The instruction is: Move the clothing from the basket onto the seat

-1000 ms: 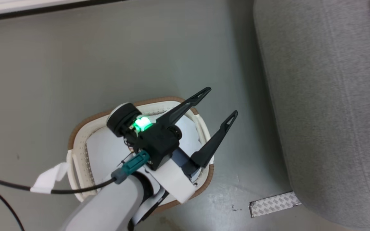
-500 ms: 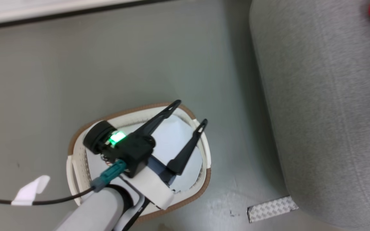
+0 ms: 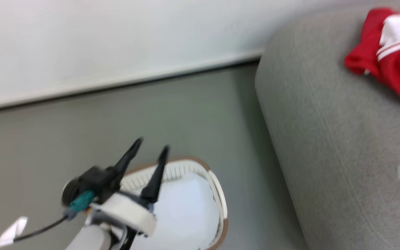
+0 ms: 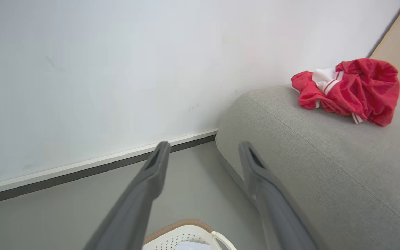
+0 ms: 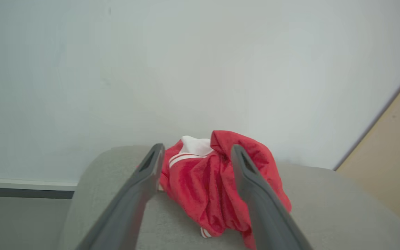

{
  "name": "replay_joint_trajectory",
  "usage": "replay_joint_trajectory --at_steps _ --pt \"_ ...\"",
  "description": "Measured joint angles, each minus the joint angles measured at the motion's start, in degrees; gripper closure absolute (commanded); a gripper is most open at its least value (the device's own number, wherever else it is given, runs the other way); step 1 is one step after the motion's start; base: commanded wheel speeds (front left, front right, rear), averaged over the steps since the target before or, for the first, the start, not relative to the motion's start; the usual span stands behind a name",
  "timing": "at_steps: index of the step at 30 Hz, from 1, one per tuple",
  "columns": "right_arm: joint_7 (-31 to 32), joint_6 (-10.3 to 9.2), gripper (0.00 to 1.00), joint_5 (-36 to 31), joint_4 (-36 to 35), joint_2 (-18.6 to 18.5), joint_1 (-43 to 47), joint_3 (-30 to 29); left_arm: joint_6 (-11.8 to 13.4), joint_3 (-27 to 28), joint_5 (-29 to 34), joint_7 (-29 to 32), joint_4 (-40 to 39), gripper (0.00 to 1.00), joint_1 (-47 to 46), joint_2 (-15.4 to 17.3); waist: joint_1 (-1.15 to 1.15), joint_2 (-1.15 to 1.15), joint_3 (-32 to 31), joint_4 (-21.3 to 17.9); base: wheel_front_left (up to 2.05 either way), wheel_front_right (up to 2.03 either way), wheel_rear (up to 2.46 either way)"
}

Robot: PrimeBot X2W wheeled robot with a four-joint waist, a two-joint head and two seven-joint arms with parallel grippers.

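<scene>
The red clothing (image 3: 387, 55) with white stripes lies bunched on the far end of the grey seat (image 3: 325, 139). From the left wrist, the clothing (image 4: 352, 88) rests on the seat (image 4: 325, 166). My right gripper (image 5: 197, 149) is open just above the seat (image 5: 325, 205). The clothing (image 5: 203, 184) lies between and beyond its fingers, resting on the cushion and not pinched. My left gripper (image 3: 150, 147) is open and empty above the far left rim of the white basket (image 3: 217, 194). In its own view my left gripper (image 4: 203, 147) hangs over the basket (image 4: 189, 234).
A pale white-blue cloth (image 3: 186, 211) lies inside the basket. The basket stands on grey floor (image 3: 151, 114) close to the seat's side. A white wall with a baseboard (image 3: 116, 83) runs behind. A beige panel (image 5: 387, 156) stands behind the seat. A cable with a white tag (image 3: 12, 231) trails from my left arm.
The head camera has tilted up, bringing the wall and the red clothing into view. My left gripper, still open, has drawn back from over the basket's middle toward its left rim.
</scene>
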Motion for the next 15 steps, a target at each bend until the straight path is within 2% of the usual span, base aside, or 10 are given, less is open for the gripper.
replay_joint_trajectory --at_steps 8,15 --pt "0.0 -0.01 0.0 7.0 -6.5 1.8 15.0 9.4 3.8 4.0 -2.5 -4.9 8.9 0.0 9.0 -1.4 -0.01 0.0 -10.5 1.8 0.0 0.0 0.0" --pt "0.0 -0.01 0.0 9.1 -11.4 2.9 23.5 13.1 5.6 7.0 -2.0 -6.1 12.0 0.0 14.3 -3.1 -0.01 0.0 -16.8 5.0 0.0 0.0 0.0"
